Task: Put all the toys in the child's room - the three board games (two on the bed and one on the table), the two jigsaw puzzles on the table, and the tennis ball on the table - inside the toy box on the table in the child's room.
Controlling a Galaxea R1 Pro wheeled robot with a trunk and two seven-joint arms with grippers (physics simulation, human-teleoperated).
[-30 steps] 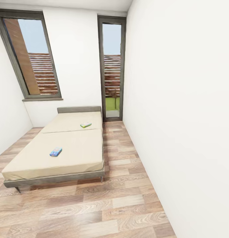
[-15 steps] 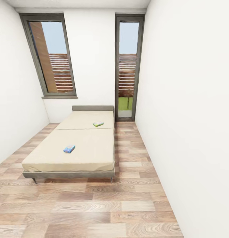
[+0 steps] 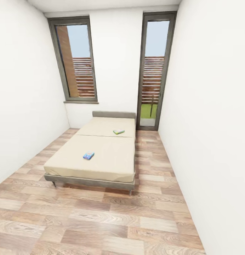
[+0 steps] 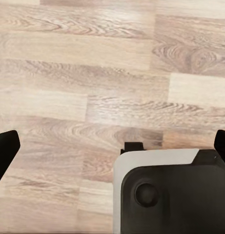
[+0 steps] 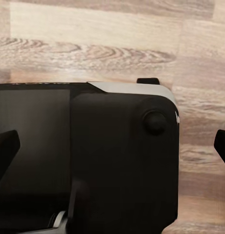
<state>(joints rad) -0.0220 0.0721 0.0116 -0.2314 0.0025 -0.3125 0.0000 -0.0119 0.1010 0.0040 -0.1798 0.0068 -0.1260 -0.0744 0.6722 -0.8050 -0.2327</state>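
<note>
The step in hand looks like the approach: the robot faces the wide bed (image 3: pixel 101 156) with its plain beige mattress and grey padded frame, well apart across the wood-plank floor (image 3: pixel 101 219), and nothing is gathered yet. Two of the board games lie flat on the mattress, apart from each other: a small blue printed box (image 3: pixel 88 155) nearer the foot, a white-green box (image 3: pixel 118 131) nearer the headboard. Both look thin and rigid with sharp edges, resting on a soft, smooth surface. The next move calls for rolling up to the bedside until the blue box is within reach. The left claw (image 4: pixel 112 146) and right claw (image 5: pixel 112 146) both hang over the floor with dark fingertips spread wide, holding nothing
</note>
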